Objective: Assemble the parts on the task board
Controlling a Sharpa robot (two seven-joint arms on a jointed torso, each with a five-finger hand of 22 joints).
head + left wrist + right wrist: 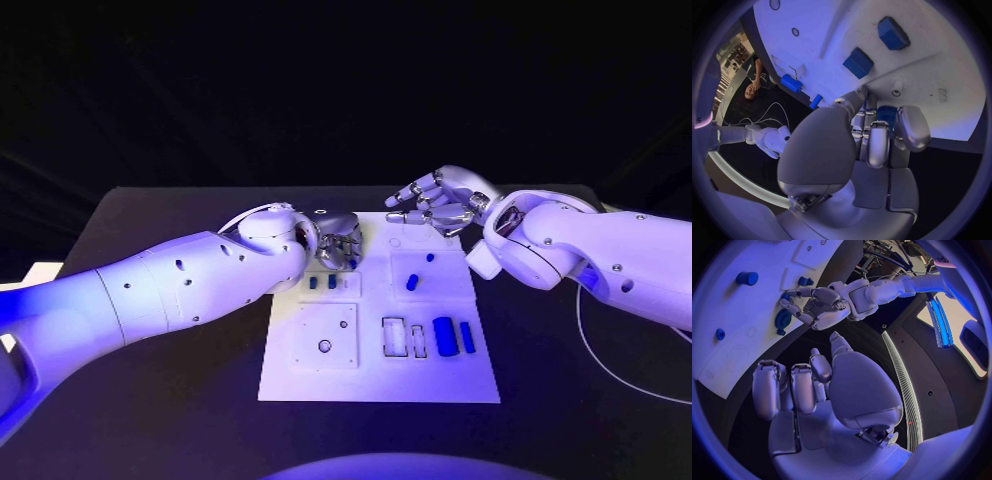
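Up at the task board's (378, 385) far edge, the left hand (335, 243) pinches a small blue part (886, 113) between its fingertips. Across from it, the right hand (440, 200) hovers released, fingers loosely curled. More blue parts (446, 337) sit in the board's slots on the black worktop (159, 410).

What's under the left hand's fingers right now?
In the left wrist view, a blue part shows between the left hand's curled fingers, over the task board. The fingers cover most of it, so its shape and seating cannot be told.
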